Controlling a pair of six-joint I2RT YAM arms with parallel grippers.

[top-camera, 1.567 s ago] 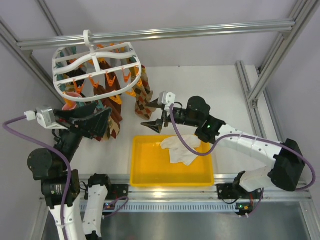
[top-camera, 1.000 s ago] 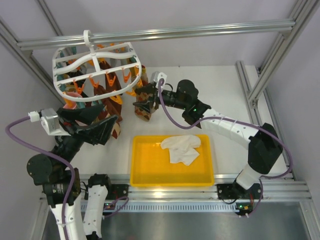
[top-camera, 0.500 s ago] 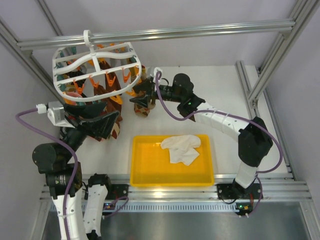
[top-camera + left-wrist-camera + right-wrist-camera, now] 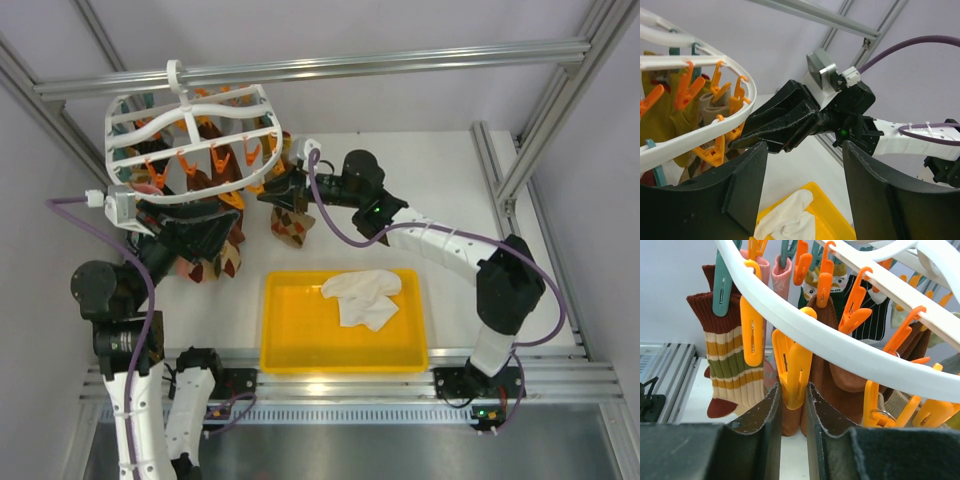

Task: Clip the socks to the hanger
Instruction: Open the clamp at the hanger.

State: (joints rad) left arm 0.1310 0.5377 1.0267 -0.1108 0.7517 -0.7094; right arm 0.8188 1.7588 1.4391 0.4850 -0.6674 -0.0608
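The white lattice hanger (image 4: pixel 190 135) hangs at the back left, with orange and teal clips under its rim (image 4: pixel 840 340). My right gripper (image 4: pixel 272 190) reaches to its right edge. In the right wrist view this gripper (image 4: pixel 792 400) is shut on an orange clip (image 4: pixel 796 367), both fingers pressing its sides. Two cream socks (image 4: pixel 365 297) lie crumpled in the yellow tray (image 4: pixel 300 340), and also show in the left wrist view (image 4: pixel 787 222). My left gripper (image 4: pixel 212 240) stands open and holds nothing (image 4: pixel 805 190), below the hanger and facing the right gripper (image 4: pixel 785 120).
Brown-orange patterned socks (image 4: pixel 290 225) and a striped sock (image 4: pixel 732 365) hang from the hanger's clips. An aluminium crossbar (image 4: pixel 330 65) carries the hook. A frame rail (image 4: pixel 500 170) runs along the right side.
The right gripper has closed on the orange clip at the hanger's edge. The left gripper has moved lower and its jaws have narrowed a little.
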